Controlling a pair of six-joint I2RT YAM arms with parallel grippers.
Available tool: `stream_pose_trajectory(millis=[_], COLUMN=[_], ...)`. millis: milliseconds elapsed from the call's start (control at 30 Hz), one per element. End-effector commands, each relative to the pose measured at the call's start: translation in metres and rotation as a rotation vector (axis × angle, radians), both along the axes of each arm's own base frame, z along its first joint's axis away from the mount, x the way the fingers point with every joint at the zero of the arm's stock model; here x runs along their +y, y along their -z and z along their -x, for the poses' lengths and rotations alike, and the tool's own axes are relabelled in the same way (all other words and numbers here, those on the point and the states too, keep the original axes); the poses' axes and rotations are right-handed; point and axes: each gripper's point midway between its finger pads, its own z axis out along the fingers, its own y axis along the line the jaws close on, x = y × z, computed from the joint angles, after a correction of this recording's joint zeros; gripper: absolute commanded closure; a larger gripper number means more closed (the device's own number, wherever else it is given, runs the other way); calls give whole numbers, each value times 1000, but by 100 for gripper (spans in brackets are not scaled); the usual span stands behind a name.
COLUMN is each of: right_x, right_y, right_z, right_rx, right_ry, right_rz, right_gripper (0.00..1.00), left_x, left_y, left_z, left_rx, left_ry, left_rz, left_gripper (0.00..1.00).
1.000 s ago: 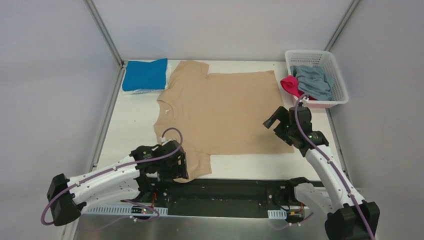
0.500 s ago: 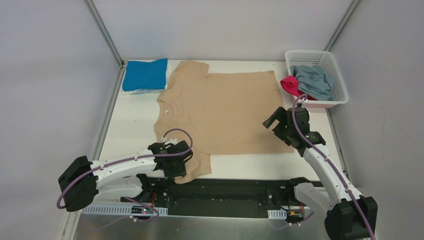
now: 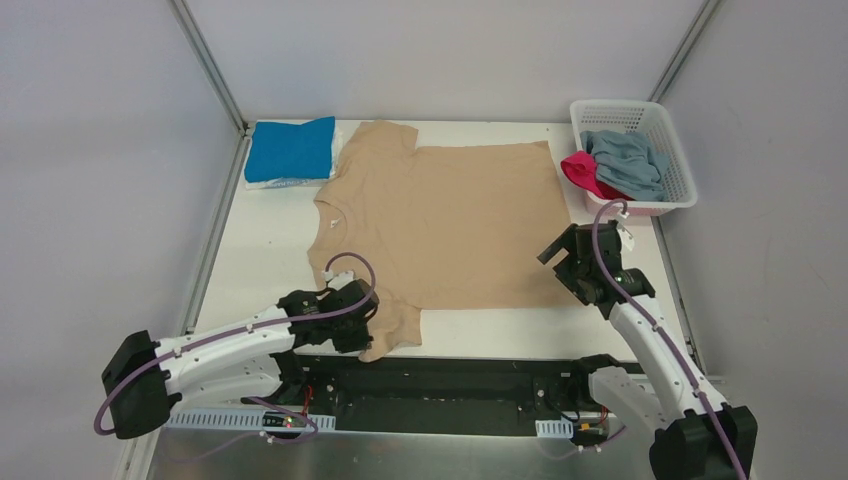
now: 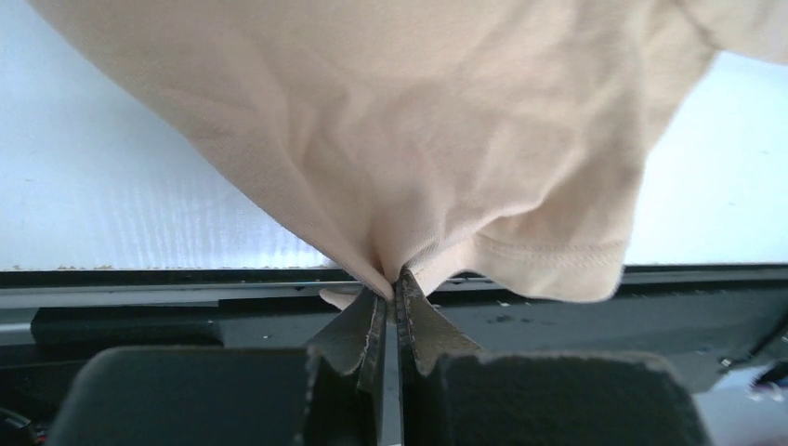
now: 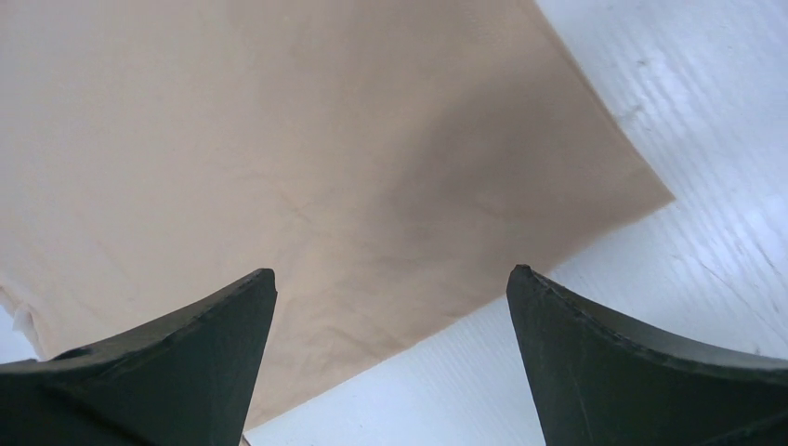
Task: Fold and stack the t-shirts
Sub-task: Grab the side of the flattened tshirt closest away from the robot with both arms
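Observation:
A large tan t-shirt (image 3: 440, 220) lies spread flat on the white table (image 3: 260, 260), collar to the left. My left gripper (image 3: 362, 335) is shut on the shirt's near sleeve; in the left wrist view the tan cloth (image 4: 418, 139) bunches into the closed tips of that left gripper (image 4: 391, 283). My right gripper (image 3: 562, 262) hovers open over the shirt's near right hem corner (image 5: 641, 190), nothing between its fingers (image 5: 223, 307). A folded bright blue t-shirt (image 3: 290, 148) lies at the far left. A grey-blue t-shirt (image 3: 628, 160) and a magenta-pink one (image 3: 582, 172) sit in the basket.
The white lattice basket (image 3: 672, 165) stands at the far right corner. Under the blue shirt a white folded item (image 3: 285, 184) shows. Metal frame posts rise at both far corners. A black strip (image 3: 450, 375) runs along the table's near edge between the arm bases.
My left gripper has closed on the tan shirt's near sleeve and the sleeve edge has bunched up. The right gripper has shifted slightly toward the near right, still open.

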Motion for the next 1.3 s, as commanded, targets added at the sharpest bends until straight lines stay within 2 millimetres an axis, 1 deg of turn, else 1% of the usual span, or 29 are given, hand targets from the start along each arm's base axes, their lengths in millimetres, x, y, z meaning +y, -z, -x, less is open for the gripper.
stream_pose_trajectory(millis=[0, 100, 200, 367, 500, 600, 733, 900, 933, 967, 1033, 1067, 1267], right_x=[-28, -37, -45, -52, -50, -53, -53, -52, -51, -50, -49, -48, -40], right_y=[10, 20, 35, 58, 75, 83, 93, 90, 89, 86, 83, 82, 75], right_z=[31, 46, 50, 38, 30, 29, 30, 27, 27, 26, 26, 25, 16], right_rx=[83, 111, 134, 151, 167, 168, 167, 142, 137, 125, 114, 111, 106], right_ry=[168, 254, 321, 386, 390, 407, 417, 401, 394, 384, 369, 359, 266], right_rz=[37, 18, 5, -24, -45, -39, -50, -59, -60, -65, -67, -68, -66], right_gripper=[1, 1, 1, 2, 11, 17, 31, 58, 65, 76, 90, 100, 100], left_x=[-6, -9, -15, -30, -34, -34, -34, -32, -33, -33, -35, -36, -35], left_y=[-14, -18, -20, -27, -31, -36, -41, -45, -45, -46, -48, -49, -62], left_z=[-8, -11, -17, -29, -38, -42, -47, -50, -50, -51, -52, -52, -62], left_rx=[-78, -97, -123, -164, -190, -203, -236, -244, -242, -241, -239, -241, -281], left_ry=[11, 16, 25, 58, 70, 70, 69, 65, 66, 66, 69, 74, 75], left_rz=[67, 87, 105, 121, 132, 151, 179, 195, 198, 203, 214, 222, 250], left_gripper=[100, 100, 100, 100, 100, 100, 100, 100, 100, 100, 100, 100, 100])
